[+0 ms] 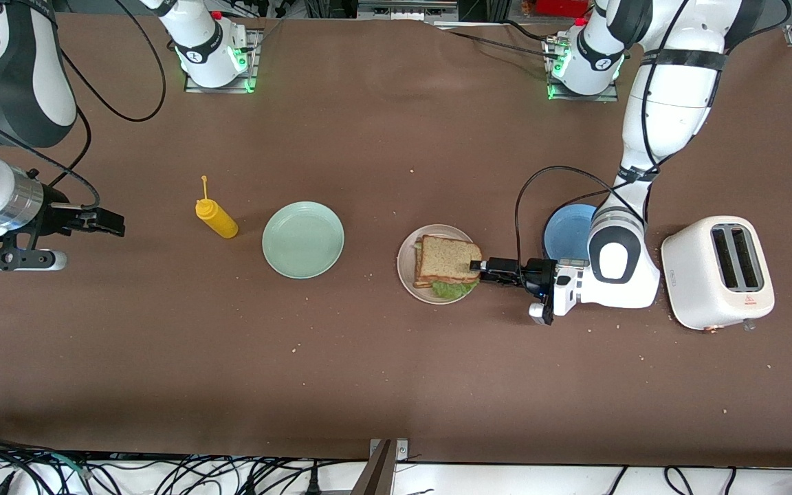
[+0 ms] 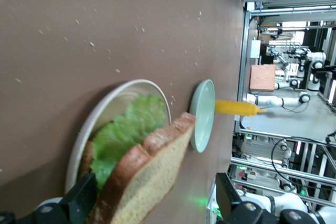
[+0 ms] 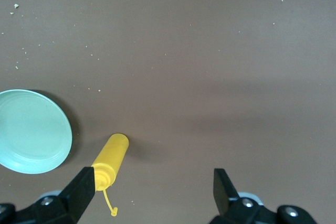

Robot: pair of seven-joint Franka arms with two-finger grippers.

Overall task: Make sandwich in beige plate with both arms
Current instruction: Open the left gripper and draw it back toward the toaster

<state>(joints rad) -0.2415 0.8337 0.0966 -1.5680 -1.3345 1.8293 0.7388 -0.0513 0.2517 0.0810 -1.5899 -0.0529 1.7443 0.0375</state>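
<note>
The left gripper (image 1: 476, 265), fingers spread around the top toast slice (image 1: 447, 258) on the beige plate (image 1: 406, 265), risks dragging it off the lettuce (image 1: 452, 289); the right gripper (image 1: 113, 223) waits open.

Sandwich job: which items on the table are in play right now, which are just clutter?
In play:
- sandwich, on the beige plate
- left gripper, open, fingers either side of the top slice
- right gripper, open, waiting over bare table at the right arm's end

Just lying about:
- mint-green plate
- yellow squeeze bottle
- blue plate
- white toaster
</note>
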